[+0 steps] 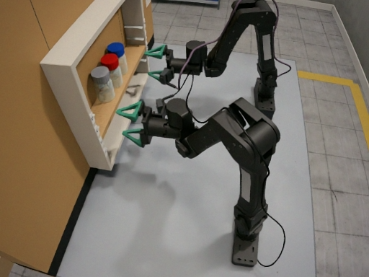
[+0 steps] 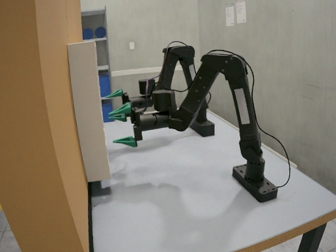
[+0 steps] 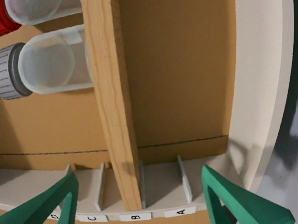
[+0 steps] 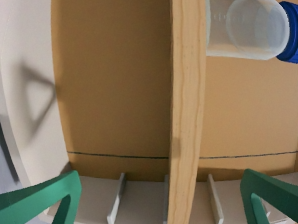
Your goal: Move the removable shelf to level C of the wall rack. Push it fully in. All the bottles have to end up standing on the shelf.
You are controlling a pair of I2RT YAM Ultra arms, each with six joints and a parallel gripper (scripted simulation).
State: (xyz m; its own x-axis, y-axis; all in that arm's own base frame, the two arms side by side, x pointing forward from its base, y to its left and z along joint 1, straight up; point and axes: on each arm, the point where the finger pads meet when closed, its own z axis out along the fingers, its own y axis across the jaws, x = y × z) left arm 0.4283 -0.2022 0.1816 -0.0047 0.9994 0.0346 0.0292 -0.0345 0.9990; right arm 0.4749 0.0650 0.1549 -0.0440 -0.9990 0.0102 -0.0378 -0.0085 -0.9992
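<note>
Loaded shelf at level B, two open grippers before it

Table (image 1: 202, 216) (image 2: 197, 223), pale-topped: bears both arms, set opposite the rack so that each may serve one end of the shelf.

Wall rack (image 1: 73, 108) (image 2: 86, 111) (image 3: 255, 75) (image 4: 30, 50), off-white, shallow: its open front faces the arms, giving the shelf a way out and back in.

Removable shelf (image 1: 100, 112) (image 3: 112, 100) (image 4: 187, 100), pale wood: lies across the rack at level B, one level below its goal, borne by the rack's end supports.

Left gripper (image 1: 120, 122) (image 2: 111, 127) (image 3: 138, 174), green-fingered: fingers wide apart, nothing between them; stands before the grey-capped end, one finger to pass above the board and one below, by the look of it.

Right gripper (image 1: 146, 63) (image 2: 107, 107) (image 4: 161, 175), its match: likewise spread and unladen, at the blue-capped end. Paired grips should keep the board level, since tilt could topple its load.

Bottles, three, translucent: grey-capped (image 1: 104, 88) (image 3: 57, 62), red-capped (image 1: 113, 72) (image 3: 42, 7) and blue-capped (image 1: 120, 61) (image 4: 250, 27), all upright on the board, probably meant to ride along.

Label C (image 3: 93, 218), small, white: marks the destination, beside label B (image 3: 135, 217).
</note>
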